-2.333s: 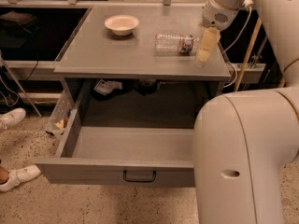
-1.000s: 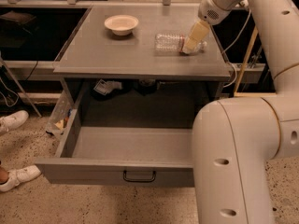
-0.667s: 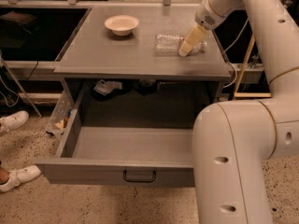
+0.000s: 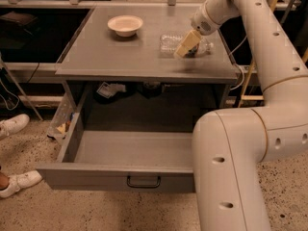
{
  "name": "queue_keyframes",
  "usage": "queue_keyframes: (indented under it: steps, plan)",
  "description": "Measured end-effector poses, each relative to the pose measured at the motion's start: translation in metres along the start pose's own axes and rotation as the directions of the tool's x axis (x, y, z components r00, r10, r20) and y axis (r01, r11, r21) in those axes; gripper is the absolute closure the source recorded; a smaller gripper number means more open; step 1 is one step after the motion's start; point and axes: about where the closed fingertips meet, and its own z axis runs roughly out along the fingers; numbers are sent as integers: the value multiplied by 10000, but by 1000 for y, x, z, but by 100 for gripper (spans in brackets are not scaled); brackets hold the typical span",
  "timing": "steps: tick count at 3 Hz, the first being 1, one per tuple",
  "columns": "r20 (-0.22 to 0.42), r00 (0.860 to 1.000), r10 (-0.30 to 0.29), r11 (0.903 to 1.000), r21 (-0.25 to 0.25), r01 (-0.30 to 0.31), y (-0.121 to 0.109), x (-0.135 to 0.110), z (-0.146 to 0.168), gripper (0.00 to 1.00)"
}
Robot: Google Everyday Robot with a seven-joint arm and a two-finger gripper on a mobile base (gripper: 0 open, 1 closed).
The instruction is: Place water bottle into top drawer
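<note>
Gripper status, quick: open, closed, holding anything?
Gripper: down at the bottle lying on the table; open or closed cannot be told, but it is not holding anything.

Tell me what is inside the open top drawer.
Bare grey floor shows in the top drawer, with a white packet and dark items at the back; the arm covers its right end. The pincer is at the water bottle on the tabletop.
</note>
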Motion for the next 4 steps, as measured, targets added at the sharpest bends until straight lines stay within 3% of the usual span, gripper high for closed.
queue_keyframes:
  steps: [2, 4]
  plan:
    - [-596, 9958, 694, 9940, -802, -741, 16, 28, 47, 0]
    - [-596, 9958, 694, 9940, -803, -741, 16, 28, 47, 42]
